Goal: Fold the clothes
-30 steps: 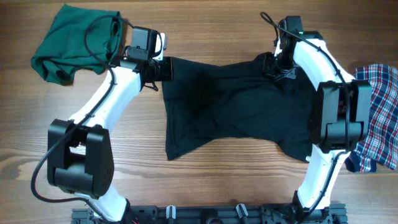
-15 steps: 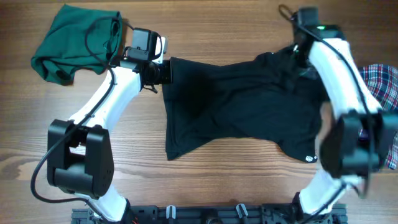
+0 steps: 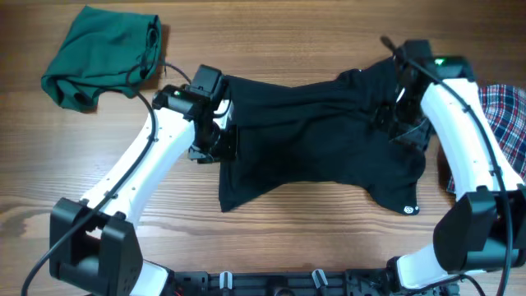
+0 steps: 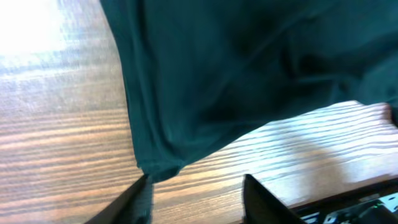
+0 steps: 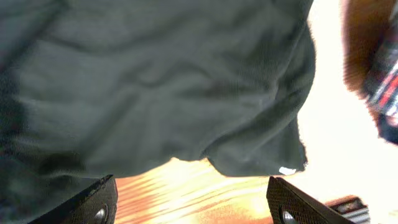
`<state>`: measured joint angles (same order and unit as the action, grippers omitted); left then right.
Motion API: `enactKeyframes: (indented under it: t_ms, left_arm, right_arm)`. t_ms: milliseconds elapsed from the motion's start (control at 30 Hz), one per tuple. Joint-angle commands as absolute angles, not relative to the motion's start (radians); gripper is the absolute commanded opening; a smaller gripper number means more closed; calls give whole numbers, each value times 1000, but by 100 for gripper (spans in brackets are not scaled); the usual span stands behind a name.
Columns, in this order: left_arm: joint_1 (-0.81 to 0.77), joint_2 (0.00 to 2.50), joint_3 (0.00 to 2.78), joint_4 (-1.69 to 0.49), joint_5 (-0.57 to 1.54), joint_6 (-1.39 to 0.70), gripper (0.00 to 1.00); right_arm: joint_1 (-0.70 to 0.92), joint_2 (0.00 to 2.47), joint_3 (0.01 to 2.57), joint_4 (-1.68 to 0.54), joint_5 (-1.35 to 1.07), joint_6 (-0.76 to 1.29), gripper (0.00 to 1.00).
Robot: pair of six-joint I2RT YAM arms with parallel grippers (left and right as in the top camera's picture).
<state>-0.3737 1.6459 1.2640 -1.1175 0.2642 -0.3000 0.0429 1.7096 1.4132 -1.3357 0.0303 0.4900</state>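
Note:
The black top (image 3: 312, 140) lies spread out flat in the middle of the table, with a small white logo mark (image 3: 408, 209) at its front right corner. My left gripper (image 3: 220, 144) hovers over the top's left edge. In the left wrist view it (image 4: 199, 199) stands open above bare wood, a corner of the black top (image 4: 158, 168) just ahead of the fingers. My right gripper (image 3: 403, 123) hangs over the top's right side. In the right wrist view it (image 5: 193, 199) is open and holds nothing, with the black top (image 5: 161, 81) ahead.
A dark green garment (image 3: 99, 53) lies bunched at the back left. A plaid garment (image 3: 505, 107) sits at the right edge, also seen in the right wrist view (image 5: 385, 87). The arms' mounting rail (image 3: 271, 284) runs along the front edge.
Both grippers have opened and let go of the black top's back corners. The left one moved forward along the left edge. The right one swung right and forward.

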Motion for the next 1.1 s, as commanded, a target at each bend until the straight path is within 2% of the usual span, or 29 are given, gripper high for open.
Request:
enactKeyframes:
  t_ms: [0, 100, 367, 567, 900, 1067]
  left_arm:
    - [-368, 1651, 1221, -1108, 256, -359, 51]
    - [-361, 1651, 1185, -1100, 250, -379, 54]
    - [-363, 1651, 1044, -978, 289, -413, 56]
    - [-363, 1651, 1008, -910, 321, -405, 57]
    - [-390, 1651, 1008, -859, 348, -367, 55]
    - [-411, 1651, 1008, -844, 347, -366, 57]
  right_arm:
    - [40, 1668, 1273, -1264, -6, 621, 78]
    - [40, 1596, 1146, -1197, -27, 660, 81]
    - [40, 1548, 1009, -1143, -22, 814, 99]
    - [30, 1548, 966, -1147, 50, 973, 100]
    - [-129, 1548, 909, -1068, 56, 907, 100]
    - [-135, 1548, 849, -1026, 47, 891, 100]
